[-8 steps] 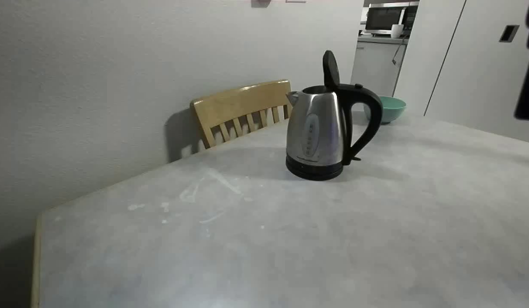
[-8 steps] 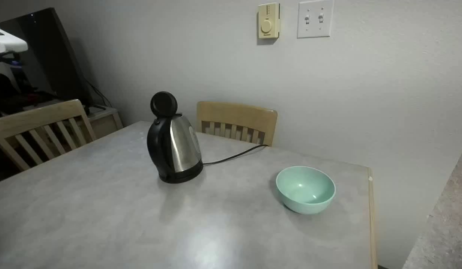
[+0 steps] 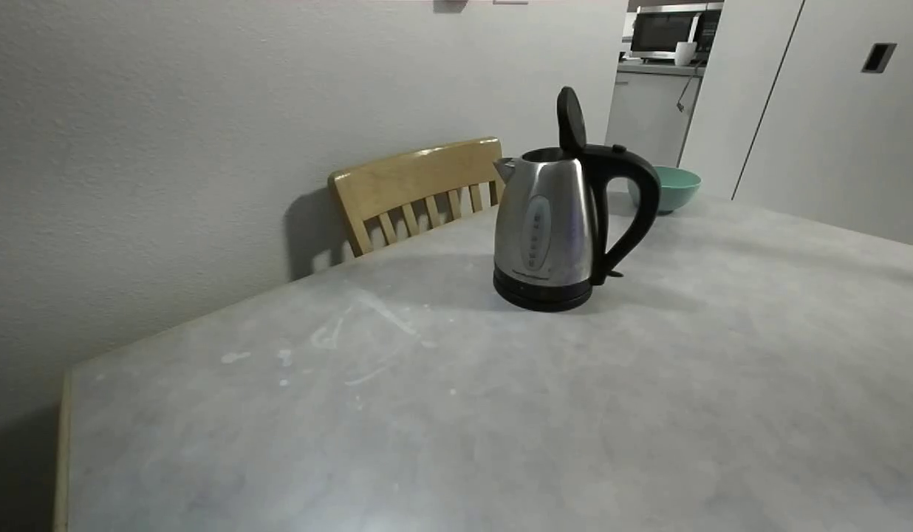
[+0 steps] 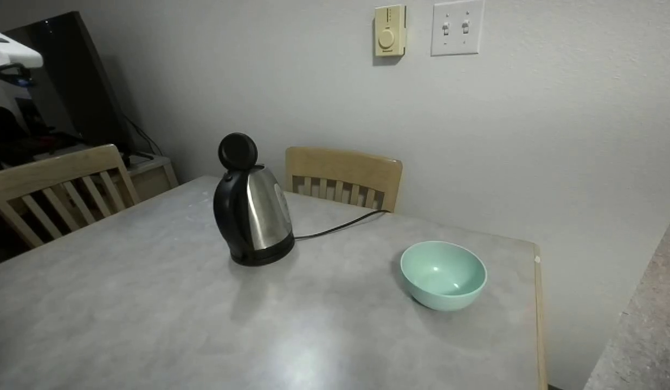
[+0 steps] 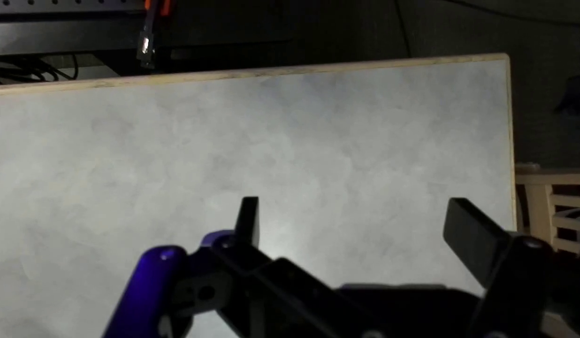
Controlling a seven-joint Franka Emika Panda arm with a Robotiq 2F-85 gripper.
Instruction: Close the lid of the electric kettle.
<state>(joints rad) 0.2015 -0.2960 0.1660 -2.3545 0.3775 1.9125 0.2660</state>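
Note:
The silver and black electric kettle stands upright on the grey table in both exterior views [image 3: 541,222] [image 4: 267,211]. Its round black lid stands open, nearly upright above the handle, in both exterior views [image 3: 571,122] [image 4: 238,151]. The black handle [image 3: 645,192] shows in both exterior views. My gripper [image 5: 354,204] is open in the wrist view, with its two fingers wide apart and only table surface between them. The gripper is outside both exterior views, well away from the kettle. The kettle is out of the wrist view.
A mint green bowl [image 4: 443,276] stands on the table [image 4: 150,303] near the kettle. A black cord [image 4: 340,226] runs behind the kettle to the table edge. Wooden chairs [image 4: 343,168] stand along the table. Part of the white arm [image 4: 15,52] shows at upper left.
The black gripper part at the right edge of an exterior view has left the picture. The white arm part has shifted slightly. The kettle, lid and bowl have not moved.

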